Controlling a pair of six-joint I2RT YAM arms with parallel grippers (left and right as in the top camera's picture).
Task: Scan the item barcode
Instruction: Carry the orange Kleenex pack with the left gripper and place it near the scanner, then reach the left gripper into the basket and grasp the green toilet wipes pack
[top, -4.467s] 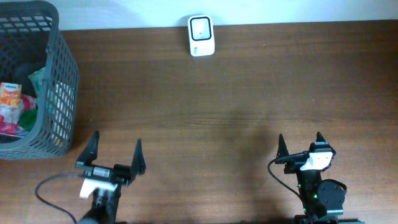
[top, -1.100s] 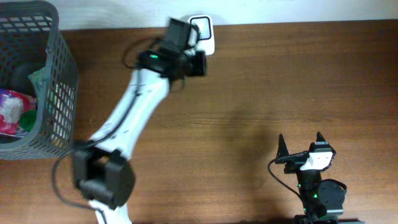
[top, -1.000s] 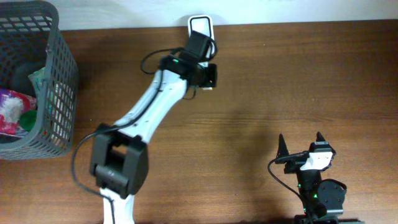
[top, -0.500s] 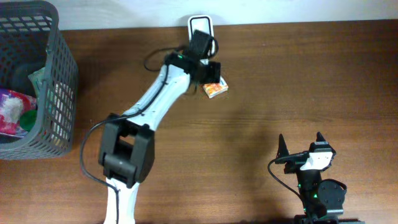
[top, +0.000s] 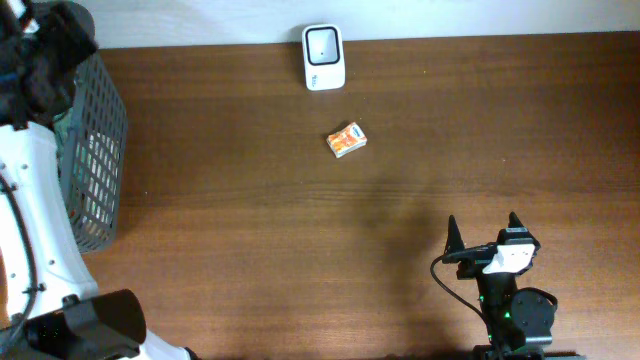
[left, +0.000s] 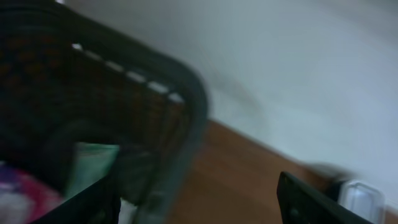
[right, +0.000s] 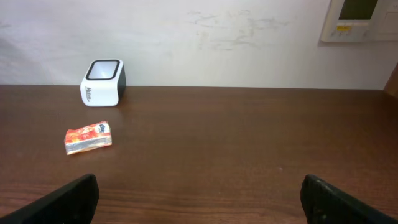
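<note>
The item, a small orange packet (top: 347, 139), lies flat on the wooden table just in front of the white barcode scanner (top: 323, 57). Nothing touches it. The right wrist view shows the packet (right: 88, 137) and the scanner (right: 103, 82) at the far left. My left arm (top: 30, 170) has swung to the far left, its wrist above the grey basket (top: 98, 150). In the blurred left wrist view, my left gripper (left: 199, 210) is open over the basket rim (left: 186, 93), nothing between its fingers. My right gripper (top: 485, 232) rests open at the front right.
The basket holds colourful packets, seen dimly through its mesh (left: 93, 162). A wall runs along the table's back edge (right: 199, 88). The scanner (left: 360, 198) shows at the lower right of the left wrist view.
My left gripper opened and left the orange packet on the table by the scanner. The left arm then swung far left to the basket. The right arm has not moved.
</note>
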